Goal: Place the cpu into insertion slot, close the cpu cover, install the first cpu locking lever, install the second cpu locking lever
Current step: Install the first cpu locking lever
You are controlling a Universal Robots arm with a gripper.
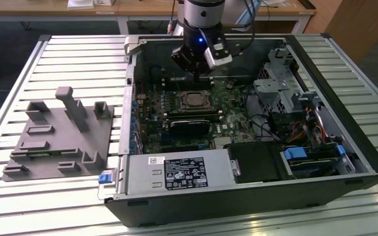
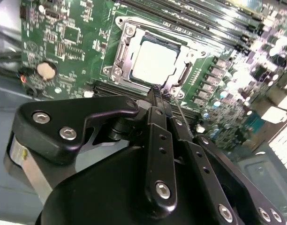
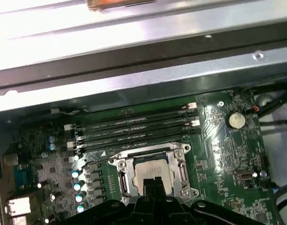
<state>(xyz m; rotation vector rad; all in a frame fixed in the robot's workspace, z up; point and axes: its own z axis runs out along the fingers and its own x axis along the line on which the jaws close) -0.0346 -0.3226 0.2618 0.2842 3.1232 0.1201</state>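
An open computer case (image 1: pixel 346 98) lies on its side on a slatted metal counter (image 1: pixel 77 54), the green circuit board (image 3: pixel 218 154) facing up inside it. The arm comes down over the far part of the board. Its pincer (image 1: pixel 199 78) hangs just on the far side of the insertion slot (image 1: pixel 181 98).

In both wrist views the cpu (image 2: pixel 155 61) (image 3: pixel 153 169) sits flat in the slot, its pale metal top showing through the square window of the cpu cover (image 3: pixel 181 171). The cover lies down around the chip as a silvery frame.

The black fingers are pressed together, and the pincer (image 2: pixel 155 91) (image 3: pixel 152 180) ends at the edge of the socket frame. Whether the tips touch the frame or pinch anything cannot be told.

A thin wire lever (image 3: pixel 134 151) runs along the side of the socket that faces the long black memory slots (image 3: pixel 134 126). Whether it is latched is not clear. A round coin battery (image 3: pixel 236 120) sits on the board well apart from the socket.

At the near side of the case is a silver power supply box (image 1: pixel 175 173). On the counter at the exterior view's left, clear of the case, stands a grey moulded fixture (image 1: pixel 57 137)
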